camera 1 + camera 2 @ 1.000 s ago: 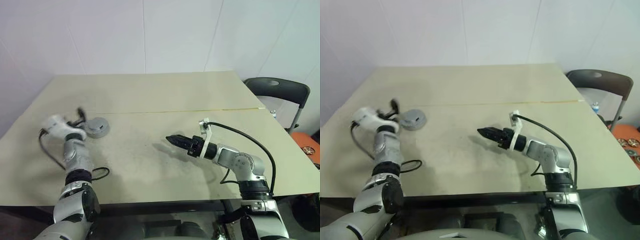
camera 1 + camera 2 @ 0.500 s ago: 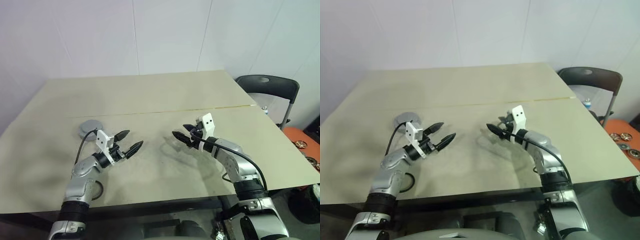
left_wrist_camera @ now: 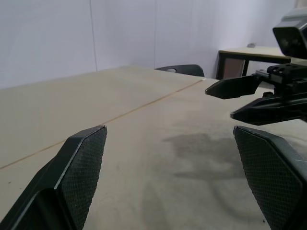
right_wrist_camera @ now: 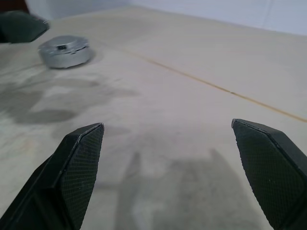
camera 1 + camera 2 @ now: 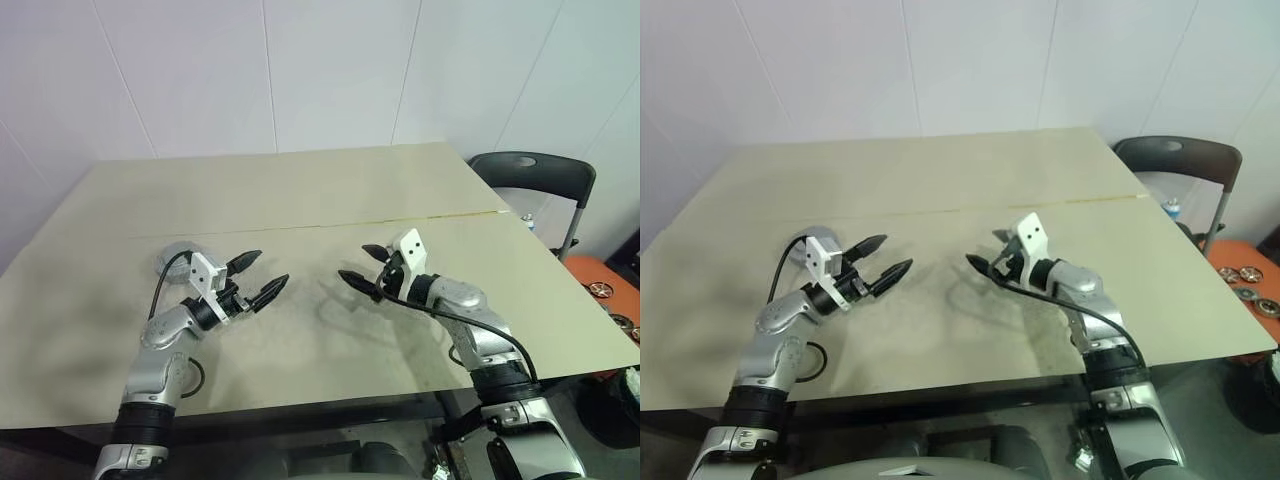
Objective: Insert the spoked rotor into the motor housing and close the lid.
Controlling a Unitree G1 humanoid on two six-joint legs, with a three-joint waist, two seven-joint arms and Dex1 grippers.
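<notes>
The left hand (image 5: 255,277) hangs well above the tabletop (image 5: 300,190), left of the middle and toward the near edge, its two black fingers (image 5: 243,261) spread wide with nothing between them. It points toward the middle of the tabletop and slightly upward. A black cable (image 5: 165,285) loops from its white wrist block back along the silvery forearm.

Facing it from the right of the middle is the right hand (image 5: 366,268), also well above the surface and spread wide, pinching nothing. Its fingers point toward the left hand, and the two hands stand near each other with bare tabletop between them. In the left wrist view the right hand's fingers (image 3: 235,87) show beyond the left hand's own dark textured pads.

Behind the left hand, toward the left edge, a round silvery-grey piece with a central hub, the motor housing with its lid (image 4: 65,49) on, rests flat on the tabletop, partly hidden by the left wrist block in the head views. Whether the spoked rotor sits inside it cannot be told.

A thin yellowish seam (image 5: 400,215) runs across the tabletop from side to side. Off the far right corner stands a dark folding chair (image 5: 535,175).
</notes>
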